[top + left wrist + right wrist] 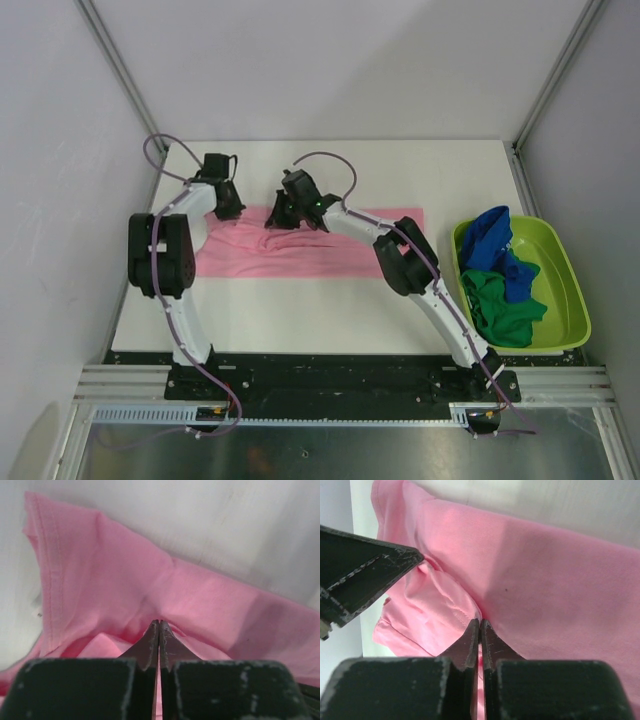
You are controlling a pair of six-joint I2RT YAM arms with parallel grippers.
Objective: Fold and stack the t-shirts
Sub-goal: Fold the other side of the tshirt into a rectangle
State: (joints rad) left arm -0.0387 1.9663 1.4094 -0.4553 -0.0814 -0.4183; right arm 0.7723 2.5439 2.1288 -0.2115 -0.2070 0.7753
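At the left of the white table (pixel 300 320), the left arm reached from its base at the near edge toward the far side, and the left gripper (pixel 230 210) came down on the far left end of the pink t-shirt (pixel 320 255). Seen from its own wrist, the left gripper (pixel 159 626) had its two fingers pressed tight together with no gap at the tips, pinching a small raised fold of the pink t-shirt (pixel 125 580). A stitched hem ran down the cloth on the left of that view, with bare table beyond it. The pink t-shirt lay as a long flat band across the middle of the table, running from left to right, smooth along its near edge and rumpled into creases between the two grippers. Just right of the left gripper, the right gripper (pixel 282 218) sat on the far edge of the same shirt, its arm stretching back to the right toward its base. In its wrist view the right gripper (pixel 480 625) also had its fingers squeezed together, nipping a fold of the pink t-shirt (pixel 545 580) close to a seam. A dark wedge (pixel 365 580) filled the left side of that view, a finger of the left gripper close by. At the right end of the table, apart from the pink shirt, stood a lime-green tub (pixel 578 300). Inside it a blue t-shirt (pixel 493 238) lay crumpled at the far end, draped partly over a green t-shirt (pixel 498 310) bunched at the near end.
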